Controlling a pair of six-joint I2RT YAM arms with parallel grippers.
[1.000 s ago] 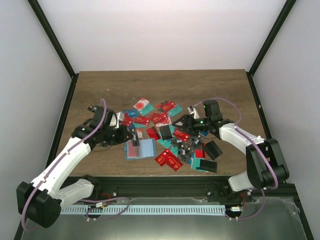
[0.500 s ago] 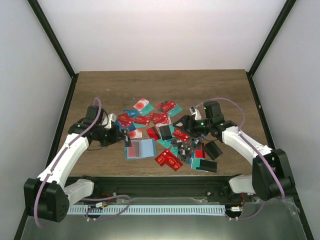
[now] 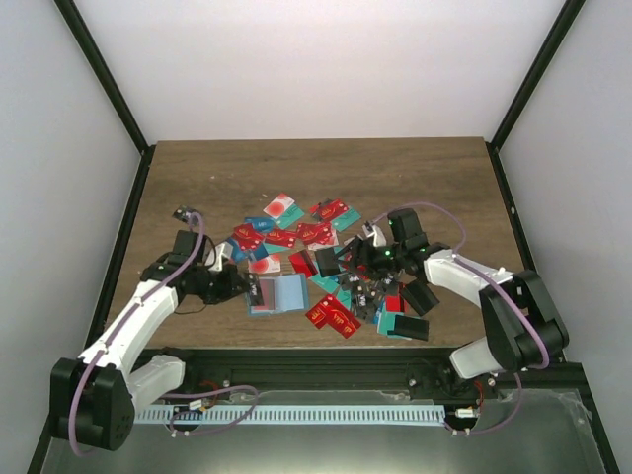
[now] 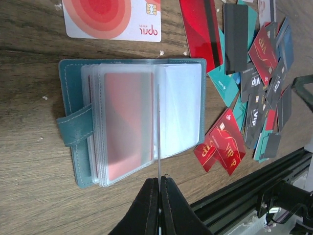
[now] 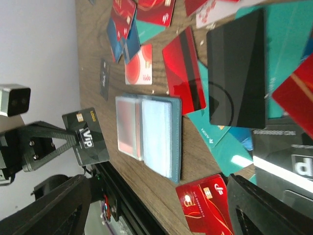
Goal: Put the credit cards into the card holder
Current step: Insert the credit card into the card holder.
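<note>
- Two grippers are seen low over a wooden counter [image 3: 395, 168], on which the credit cards [image 3: 318, 234] are scattered in a loose pile, mostly red, with some teal, blue and black among them
- The card holder [image 4: 178, 112] is laid open on the counter at the left edge of the pile, with its clear sleeves turned up; a red card [image 4: 124, 127] is seen through the left sleeve
- The left gripper [image 4: 159, 182] is clenched on a black VIP card [image 5: 89, 143], which is held on edge over the left sleeve of the card holder; whether card and holder touch cannot be told
- The right gripper [image 5: 160, 183] is spread wide with nothing between its fingers, and is held over the pile to the right of the card holder
- A white card with a red blot [image 4: 111, 17] is laid just beyond the card holder, and a red card with a black stripe [image 4: 200, 29] is seen beside it
- Two red VIP cards [image 4: 225, 147] are overlapped near the front edge of the counter, to the right of the card holder
</note>
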